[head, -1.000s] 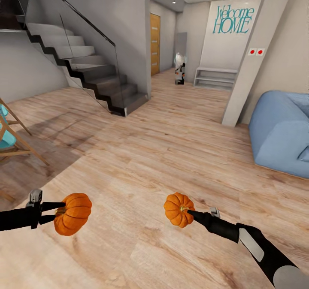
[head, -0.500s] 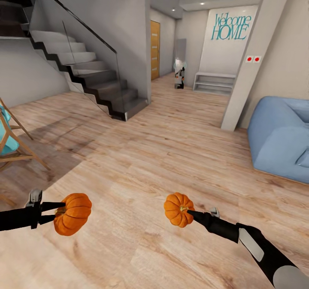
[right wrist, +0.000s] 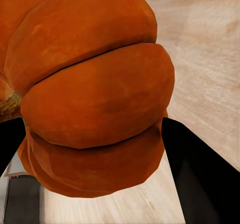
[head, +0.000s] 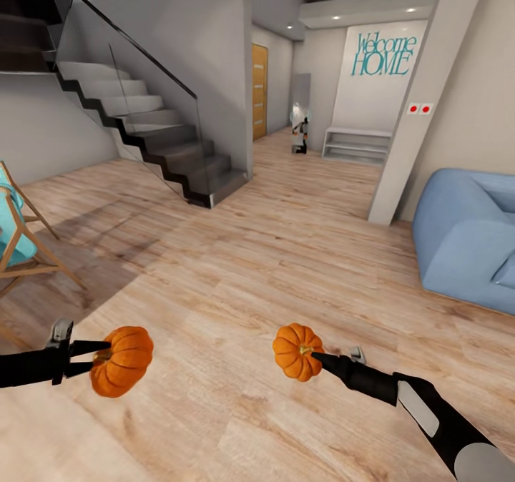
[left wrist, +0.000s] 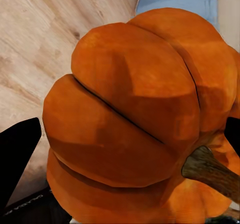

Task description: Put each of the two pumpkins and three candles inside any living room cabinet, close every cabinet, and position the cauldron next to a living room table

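Wide pale wooden plank floor (head: 272, 253) runs out ahead, with a dark grey staircase (head: 157, 139) up at eleven o'clock, a teal "Welcome HOME" wall sign (head: 385, 54) at one o'clock and a soft blue beanbag sofa (head: 468, 242) over at three. Both arms are loaded: the left hand (head: 96, 357) pinches a bright-orange ribbed pumpkin (head: 122, 360) at eight o'clock, black fingers (left wrist: 17, 154) pressed to its flanks and the brown stem jutting sideways. The right hand (head: 320, 357) clamps the second bright-orange ribbed pumpkin (head: 297, 351) at six o'clock, its dark fingers (right wrist: 200, 174) hugging the belly. Both pumpkins hang clear above the floor, well apart from each other. No cabinet in sight, so I read this as the carry leg. To do it well: keep both grips firm, hold the arms level and apart, and steer wide of the stair edge, the white pillar (head: 422, 103) and the sofa.
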{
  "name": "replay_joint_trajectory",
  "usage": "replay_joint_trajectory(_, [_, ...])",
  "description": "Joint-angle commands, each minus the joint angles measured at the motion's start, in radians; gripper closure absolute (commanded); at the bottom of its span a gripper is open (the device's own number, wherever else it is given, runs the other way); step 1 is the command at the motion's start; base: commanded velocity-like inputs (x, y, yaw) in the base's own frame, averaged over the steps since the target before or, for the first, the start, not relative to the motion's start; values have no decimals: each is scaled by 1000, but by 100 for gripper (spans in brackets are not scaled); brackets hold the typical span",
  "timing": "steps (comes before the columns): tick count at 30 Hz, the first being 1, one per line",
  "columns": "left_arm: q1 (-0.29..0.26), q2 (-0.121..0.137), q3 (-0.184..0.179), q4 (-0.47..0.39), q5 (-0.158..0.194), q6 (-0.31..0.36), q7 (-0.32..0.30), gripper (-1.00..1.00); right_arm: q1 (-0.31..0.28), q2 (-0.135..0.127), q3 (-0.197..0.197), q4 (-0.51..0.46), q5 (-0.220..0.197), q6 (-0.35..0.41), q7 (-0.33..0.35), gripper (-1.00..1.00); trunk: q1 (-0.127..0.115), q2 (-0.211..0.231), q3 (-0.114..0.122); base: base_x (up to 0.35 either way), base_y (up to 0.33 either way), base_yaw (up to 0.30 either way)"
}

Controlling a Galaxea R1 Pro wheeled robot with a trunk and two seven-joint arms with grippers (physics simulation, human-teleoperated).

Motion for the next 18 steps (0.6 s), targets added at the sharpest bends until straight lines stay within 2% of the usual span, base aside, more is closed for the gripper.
replay_joint_trajectory(1, [-2, -2, -4, 2, 3, 5, 23, 100, -1, -1, 4, 0, -8, 6, -6, 100, -4, 7, 3, 0, 0, 62])
replay_joint_trajectory(4, [-3, -19, 0, 2, 2, 2, 140, 100, -1, -1, 4, 2, -8, 6, -39, 100, -15, 28, 13, 0, 0, 42])
replay_joint_trajectory(6, [-3, -46, 5, 1, 3, 0, 229, 100, -1, -1, 4, 2, -8, 6, -78, 100, -23, 42, 19, 0, 0, 14])
replay_joint_trajectory(8, [-3, -99, 9, -1, 5, -1, 376, 100, -1, -1, 4, 2, -5, 5, -154, 100, -31, 56, 25, 0, 0, 4])
replay_joint_trajectory(12, [-5, -190, 11, 0, 3, -11, 542, 100, -1, -2, 9, 0, -3, 6, -280, 100, -46, 84, 38, 0, 0, 1])
replay_joint_trajectory(13, [-6, -202, 14, 0, 3, -14, 563, 100, -1, -2, 10, -1, -2, 6, -294, 100, -50, 91, 41, 0, 0, 0])
replay_joint_trajectory(14, [-6, -237, 25, 2, 1, -29, 627, 100, -1, -2, 12, -2, -1, 9, -327, 100, -54, 98, 44, 0, 0, 0])
replay_joint_trajectory(18, [-6, -339, 42, 4, -3, -78, 829, 100, -1, -2, 14, -3, 3, 9, -389, 100, -69, 126, 57, 0, 0, 0])
